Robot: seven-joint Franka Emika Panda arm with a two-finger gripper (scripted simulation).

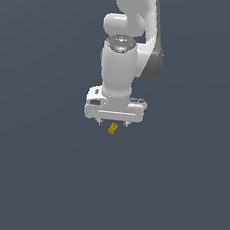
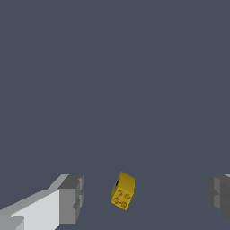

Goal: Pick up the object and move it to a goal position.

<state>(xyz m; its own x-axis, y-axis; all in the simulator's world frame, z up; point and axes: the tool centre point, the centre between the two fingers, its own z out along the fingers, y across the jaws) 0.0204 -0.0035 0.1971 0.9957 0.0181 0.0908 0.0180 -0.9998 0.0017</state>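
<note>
**Centre the jaws on the brick before closing**

The white, two-fingered gripper (image 1: pixel 114 123) of the white arm points straight down over the flat, dark grey-blue floor (image 1: pixel 35 179). Its jaws stand wide apart: in the wrist view the grey finger pads (image 2: pixel 72 197) sit well out to either side, with open floor showing between each pad and the piece. Nothing is held.

The object, a tiny mustard-yellow blocky piece with round studs on one face (image 2: pixel 122 191), lies between the two fingers, somewhat nearer one pad than the other. It looks tilted, turned at an angle to the line of the fingers rather than square to them. In the exterior view the same piece (image 1: pixel 112 129) shows just below the fingertips, at the middle of the hand, leaning toward that view's right.

The step in hand appears to be the final approach for the grasp. To do it well, I would judge three things matter. Shift sideways so the piece sits midway between the pads. Go down until the pads bracket its body, not just its top edge. Then close slowly. With the block skewed, one pad may touch a corner first and spin or squirt it away; turning the wrist to meet flat faces would lower that risk. Whether it rests on the floor cannot be told. No goal marker is visible.
</note>
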